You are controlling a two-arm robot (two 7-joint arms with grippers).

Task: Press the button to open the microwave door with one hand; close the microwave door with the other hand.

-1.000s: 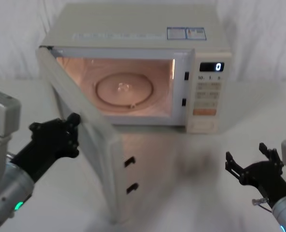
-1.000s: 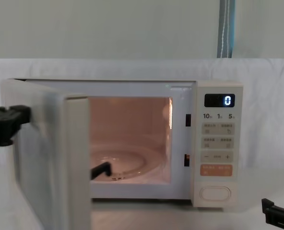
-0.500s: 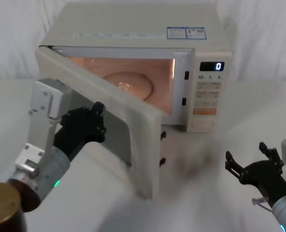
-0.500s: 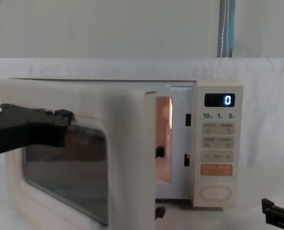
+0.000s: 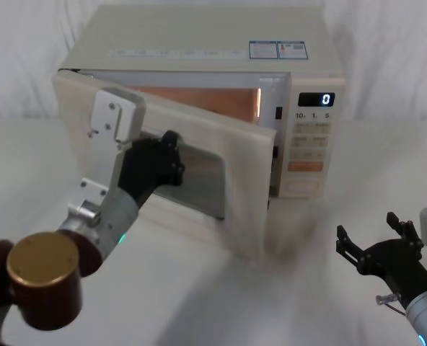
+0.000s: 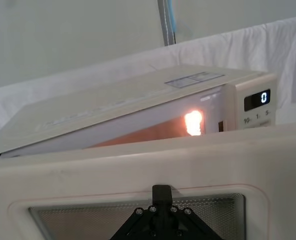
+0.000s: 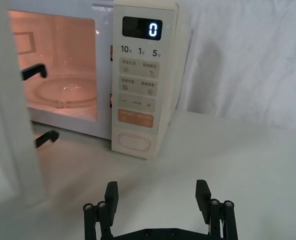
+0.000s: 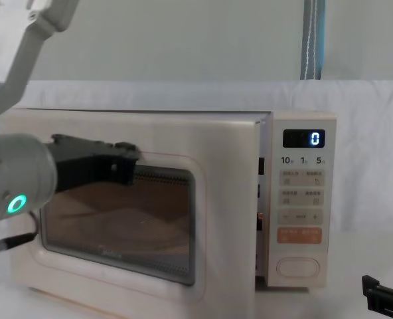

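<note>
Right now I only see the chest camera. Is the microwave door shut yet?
Observer: Not yet. In the head view the microwave door is ajar, swung out from the microwave.
Operator: Who's pushing it?
Observer: The left gripper, pressed against the door's window.
Operator: Where's the other hand?
Observer: The right gripper sits low on the table, fingers open, facing the button without touching it.
Operator: Is the light on inside?
Observer: Yes, the right wrist view shows the inside glowing orange.
</note>
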